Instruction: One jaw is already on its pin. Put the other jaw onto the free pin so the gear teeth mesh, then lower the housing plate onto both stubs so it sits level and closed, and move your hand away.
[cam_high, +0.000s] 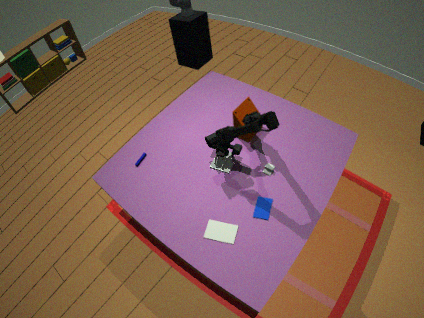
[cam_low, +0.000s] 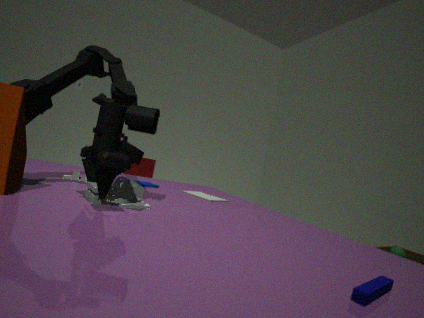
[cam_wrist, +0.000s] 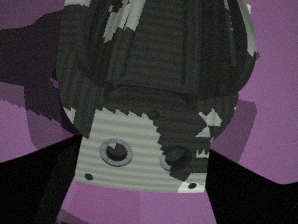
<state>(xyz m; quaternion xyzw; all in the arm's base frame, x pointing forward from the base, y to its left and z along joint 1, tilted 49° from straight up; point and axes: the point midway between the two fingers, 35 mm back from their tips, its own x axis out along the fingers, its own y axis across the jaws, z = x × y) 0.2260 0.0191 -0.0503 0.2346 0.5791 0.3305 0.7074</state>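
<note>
My gripper (cam_low: 103, 198) (cam_wrist: 143, 149) is low over the grey assembly (cam_high: 221, 163), its fingers on both sides of the housing plate (cam_wrist: 137, 134) and shut on it. In the wrist view the plate is pale grey, with a ringed hole (cam_wrist: 116, 152) at left and another ringed hole (cam_wrist: 175, 157) at right, partly in shadow; something dark shows inside each. The grey jaws (cam_wrist: 75, 65) (cam_wrist: 240, 70) extend beyond the plate, mostly in shadow. Their pins and gear teeth are hidden under the plate. I cannot tell whether the plate is fully down.
A small pale block (cam_high: 269, 169) (cam_low: 75, 175) stands near the assembly. A blue sheet (cam_high: 263, 208) and a white sheet (cam_high: 221, 232) (cam_low: 205, 196) lie farther off. A dark blue bar (cam_high: 141, 159) (cam_low: 372, 290) lies apart. An orange block (cam_high: 244, 112) (cam_low: 10, 137) stands near the arm.
</note>
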